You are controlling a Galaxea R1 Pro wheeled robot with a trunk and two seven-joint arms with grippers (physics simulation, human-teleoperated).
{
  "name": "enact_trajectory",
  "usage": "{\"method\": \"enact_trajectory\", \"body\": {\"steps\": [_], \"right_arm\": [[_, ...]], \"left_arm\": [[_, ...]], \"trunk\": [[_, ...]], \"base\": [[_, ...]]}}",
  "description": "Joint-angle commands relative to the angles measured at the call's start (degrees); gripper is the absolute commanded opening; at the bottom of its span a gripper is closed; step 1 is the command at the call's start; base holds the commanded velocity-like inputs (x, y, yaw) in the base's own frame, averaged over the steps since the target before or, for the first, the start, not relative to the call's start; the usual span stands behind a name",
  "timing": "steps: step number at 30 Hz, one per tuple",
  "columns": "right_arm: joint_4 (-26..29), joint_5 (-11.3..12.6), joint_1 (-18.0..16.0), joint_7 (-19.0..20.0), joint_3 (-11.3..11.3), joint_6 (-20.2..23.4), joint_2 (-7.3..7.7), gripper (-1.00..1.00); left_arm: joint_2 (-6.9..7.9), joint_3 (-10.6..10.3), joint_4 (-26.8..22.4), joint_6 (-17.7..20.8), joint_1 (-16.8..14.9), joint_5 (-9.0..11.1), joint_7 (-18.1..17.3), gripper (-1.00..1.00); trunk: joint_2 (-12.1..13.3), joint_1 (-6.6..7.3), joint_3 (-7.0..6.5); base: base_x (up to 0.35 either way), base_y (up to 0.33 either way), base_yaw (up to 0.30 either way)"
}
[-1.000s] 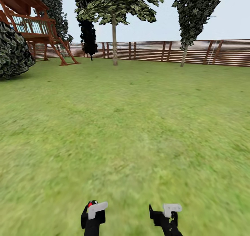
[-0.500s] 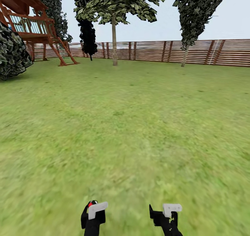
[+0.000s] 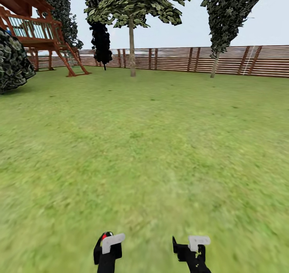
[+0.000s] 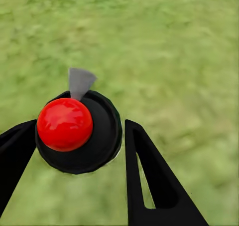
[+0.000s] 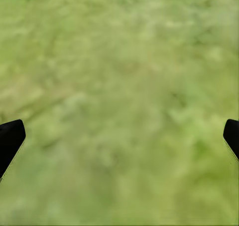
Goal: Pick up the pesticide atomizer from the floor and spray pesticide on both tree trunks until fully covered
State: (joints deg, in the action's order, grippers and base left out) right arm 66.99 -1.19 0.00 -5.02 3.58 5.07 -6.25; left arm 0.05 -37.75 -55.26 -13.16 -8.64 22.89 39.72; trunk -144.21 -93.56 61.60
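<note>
My left gripper (image 4: 79, 151) is shut on the pesticide atomizer (image 4: 77, 131), a round black body with a red ball cap and a small grey nozzle. In the head view the left gripper (image 3: 107, 243) is low over the grass, the atomizer's red cap (image 3: 104, 236) peeking out beside the white finger. My right gripper (image 3: 192, 244) hangs beside it, open and empty, its black fingertips (image 5: 10, 138) wide apart over bare lawn. Far ahead by the fence stands a tree (image 3: 131, 28) with a straight pale grey-brown trunk (image 3: 132, 52) and a green leafy crown.
Green lawn (image 3: 152, 136) stretches to a brown slatted fence (image 3: 180, 59). A wooden play tower (image 3: 36, 28) stands at the far left with a dark bush (image 3: 12, 64) before it. A slim, dark-leaved tree (image 3: 224, 16) rises at the right, a black-leaved one (image 3: 101, 40) left of centre.
The whole head view has shifted slightly, with the play tower and bush sliding left, so the camera moved. Both grippers keep their pose and the left one's hold is unchanged.
</note>
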Motion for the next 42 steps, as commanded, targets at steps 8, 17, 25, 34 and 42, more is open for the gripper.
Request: {"method": "enact_trajectory", "body": {"steps": [8,17,25,34,42], "right_arm": [[0.1,-0.1,0.0,-0.3,0.1,0.4,0.01,1.0],[0.2,-0.2,0.0,-0.5,0.1,0.4,0.03,1.0],[0.3,-0.2,0.0,-0.7,0.1,0.4,-0.03,1.0],[0.3,-0.2,0.0,-0.7,0.1,0.4,-0.02,1.0],[0.5,-0.2,0.0,-0.7,0.1,0.4,-0.01,1.0]], "left_arm": [[0.04,-0.2,0.0,-0.4,-0.1,0.5,0.3,-1.0],[0.04,-0.2,-0.1,-0.4,-0.1,0.5,0.3,-1.0],[0.13,-0.6,-4.1,1.5,-0.1,0.5,0.2,-1.0],[0.26,-0.6,-5.2,2.9,-0.1,0.5,0.3,-1.0],[0.21,-0.6,-5.1,2.7,-0.1,0.6,0.3,-1.0]], "trunk": [[0.0,-0.03,0.05],[0.0,-0.03,0.05],[0.0,-0.03,0.05],[0.0,-0.03,0.05],[0.0,-0.03,0.05]], "base": [[0.335,0.0,0.0],[0.335,0.0,0.0],[0.335,0.0,0.0],[0.335,0.0,0.0],[0.335,0.0,0.0]]}}
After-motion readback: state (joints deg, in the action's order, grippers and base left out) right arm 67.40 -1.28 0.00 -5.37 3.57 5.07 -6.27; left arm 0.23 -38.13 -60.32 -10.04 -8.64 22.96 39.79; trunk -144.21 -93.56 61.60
